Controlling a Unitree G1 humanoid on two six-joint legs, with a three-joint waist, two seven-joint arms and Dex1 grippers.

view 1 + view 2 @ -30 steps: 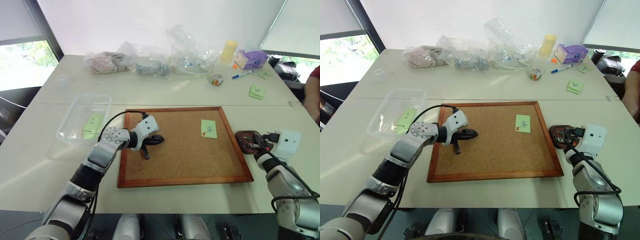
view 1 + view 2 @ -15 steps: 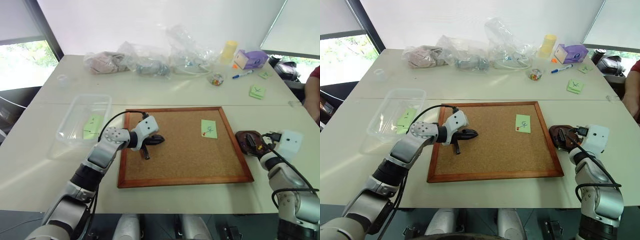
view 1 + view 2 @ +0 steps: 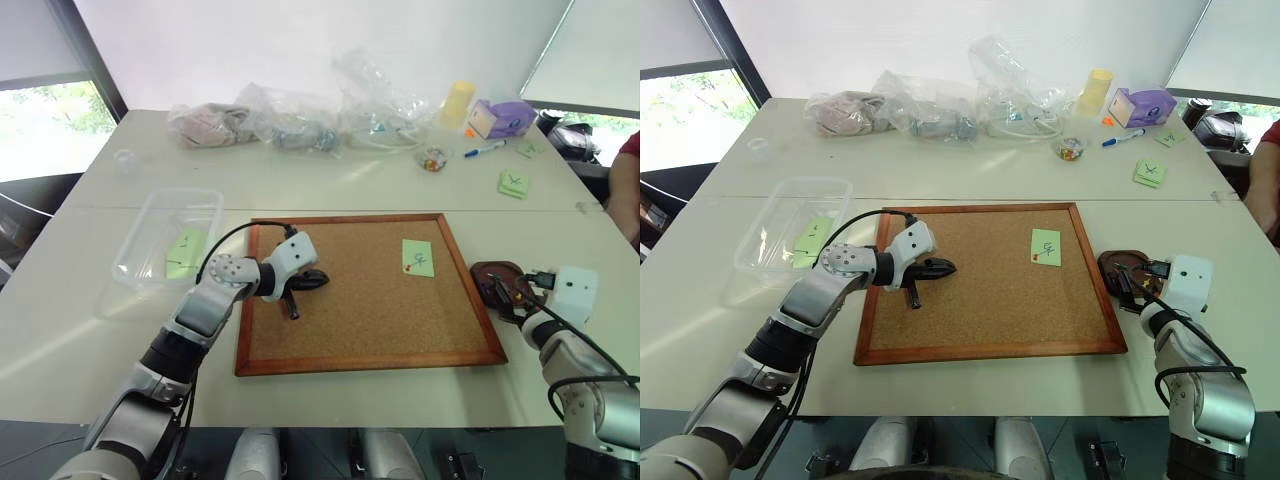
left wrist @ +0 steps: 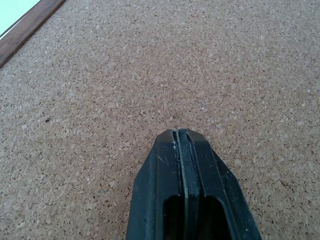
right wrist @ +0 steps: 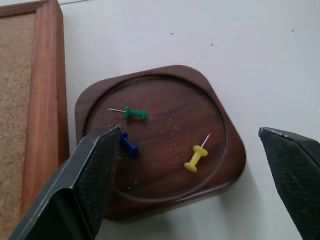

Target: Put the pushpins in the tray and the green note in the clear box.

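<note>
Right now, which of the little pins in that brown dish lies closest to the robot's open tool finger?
The blue plastic pushpin: it lies right beside one black finger of the right tool, while the green pushpin and yellow pushpin lie farther off in the dark-brown wooden tray.

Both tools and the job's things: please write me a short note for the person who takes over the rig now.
Left tool: shut, holding nothing, tip just above the corkboard.
Right tool: open, over the tray, holding nothing.
Tray: on the table, right of the corkboard. In it lie three pushpins: green, blue, yellow.
Clear box: left of the corkboard, with two green notes already inside.
Left: a green note is on the corkboard, with a red pushpin at its lower edge. Pull that pin, drop it in the tray, then move the note to the clear box.
</note>
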